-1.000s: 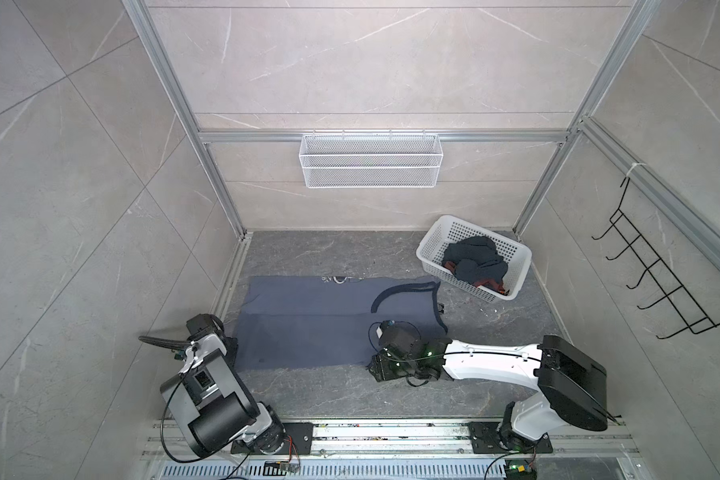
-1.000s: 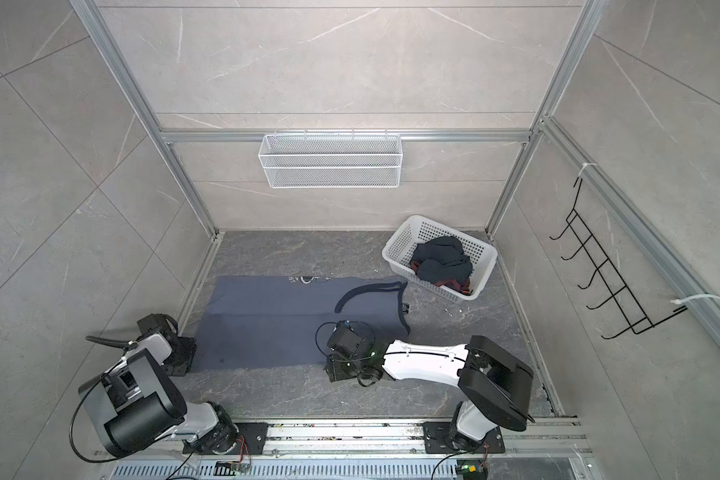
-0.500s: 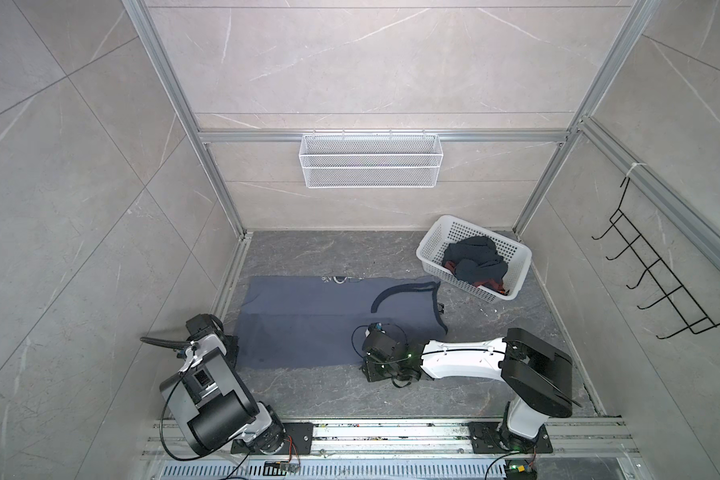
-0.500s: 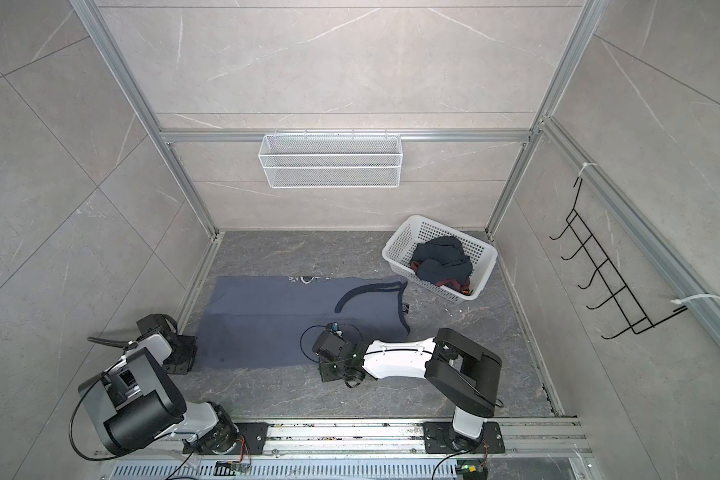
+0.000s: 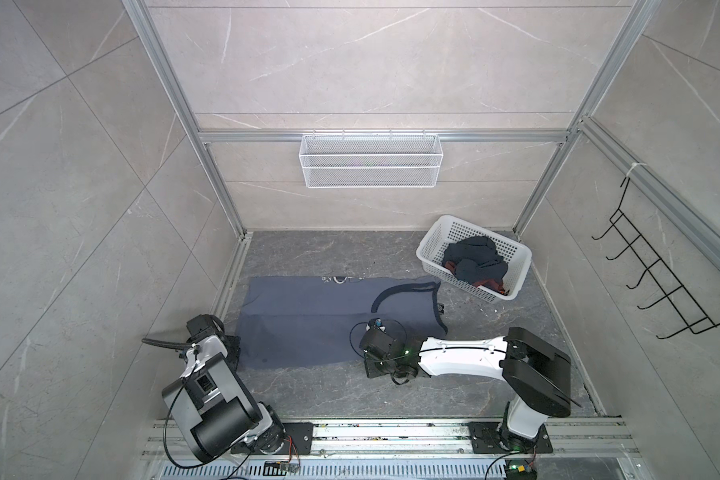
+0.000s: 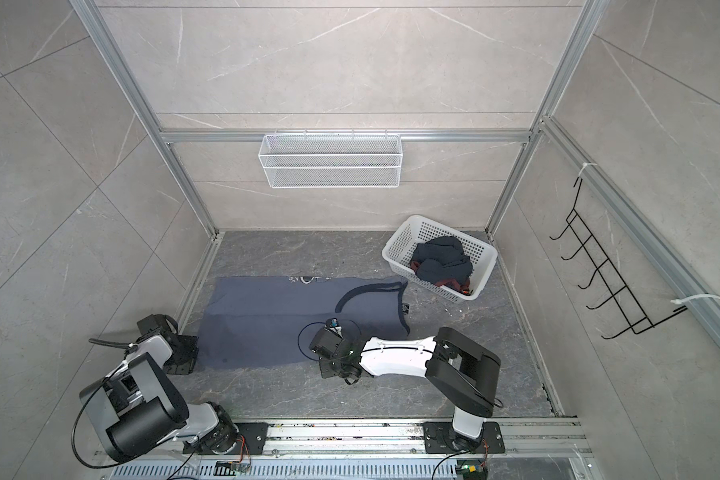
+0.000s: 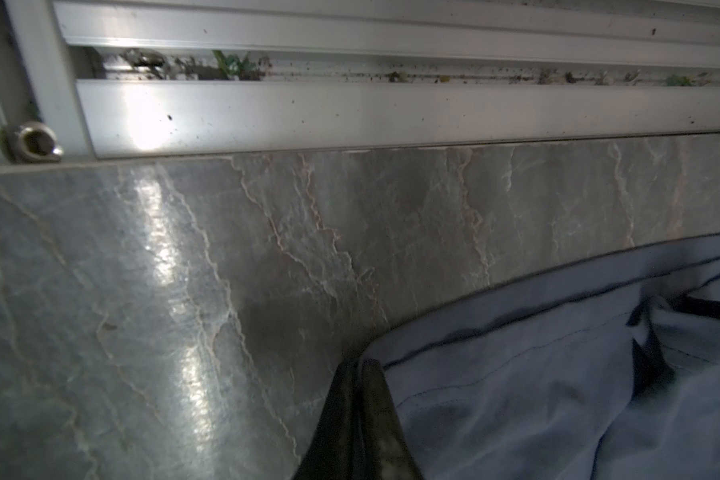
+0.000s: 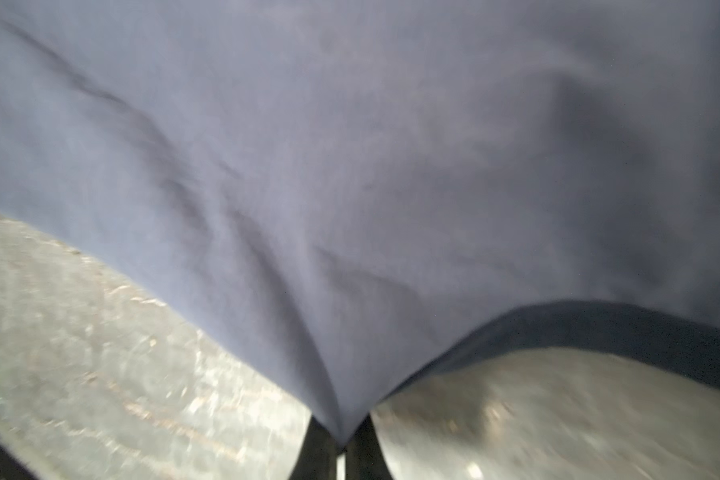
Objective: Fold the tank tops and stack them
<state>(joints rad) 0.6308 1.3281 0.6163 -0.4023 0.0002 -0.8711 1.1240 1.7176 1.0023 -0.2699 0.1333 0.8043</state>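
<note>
The blue top (image 5: 308,316) lies spread flat on the grey table (image 5: 350,390), and the navy top (image 5: 472,257) sits crumpled in the white basket (image 5: 427,253) at the back right. The left gripper (image 7: 356,374) has its jaws closed on the near left corner of the blue top (the hem meets the tips there). The right gripper (image 8: 341,440) pinches the cloth at its near edge, beside a dark trim.

Lettering (image 5: 336,279) on slate-blue tank top (image 5: 308,320): illegibly small. Navy tank top (image 5: 472,257) bunched in basket (image 5: 428,251), partly hidden. Right wrist view blurred.
</note>
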